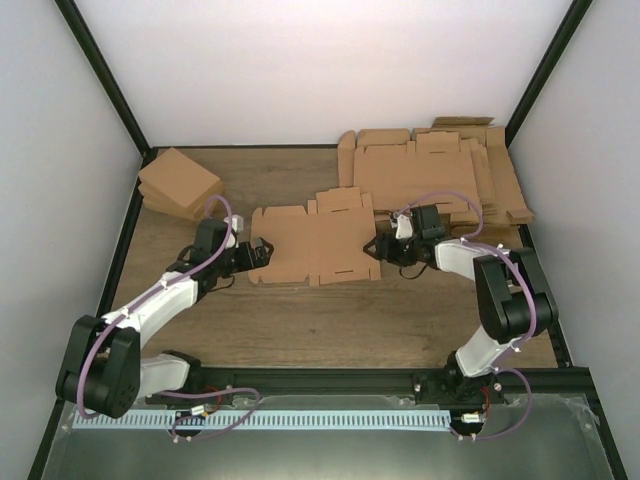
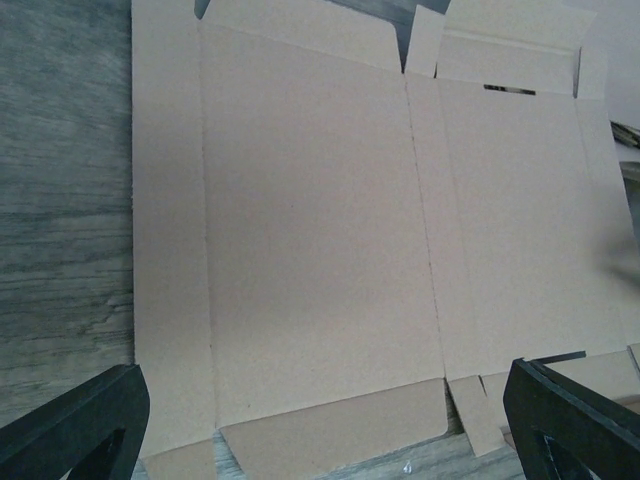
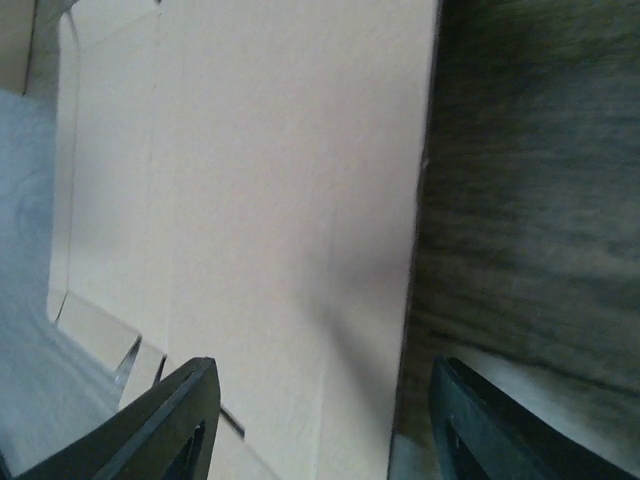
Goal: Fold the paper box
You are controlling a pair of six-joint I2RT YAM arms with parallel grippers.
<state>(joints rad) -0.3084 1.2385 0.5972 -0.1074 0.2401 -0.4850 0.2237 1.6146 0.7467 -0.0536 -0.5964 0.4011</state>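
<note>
At the right hand [image 1: 375, 252]: part-way open, astride the right edge of the paper box [image 1: 315, 243], one finger over the cardboard and the other over bare table [image 1: 330, 320]. Nothing pinched, as far as the wrist view shows.

At the left hand [image 1: 258, 256]: spread as wide as it goes, empty, poised at the box's left edge with the sheet stretching away straight ahead.

Outward from both: lies flat and unfolded in the middle of the table, creases and tabbed flaps showing, long axis running left to right, from one hand across to the other. Sits about equally near to each, one short end apiece. Probably calls next for raising an end panel along its crease. Seems to favour the right hand, which has the edge between its fingers.

Farther out: a stack of flat cardboard sheets [image 1: 440, 175] at the back right, close behind the right hand, and a pile of small boxes [image 1: 180, 183] at the back left, well apart from the sheet.
</note>
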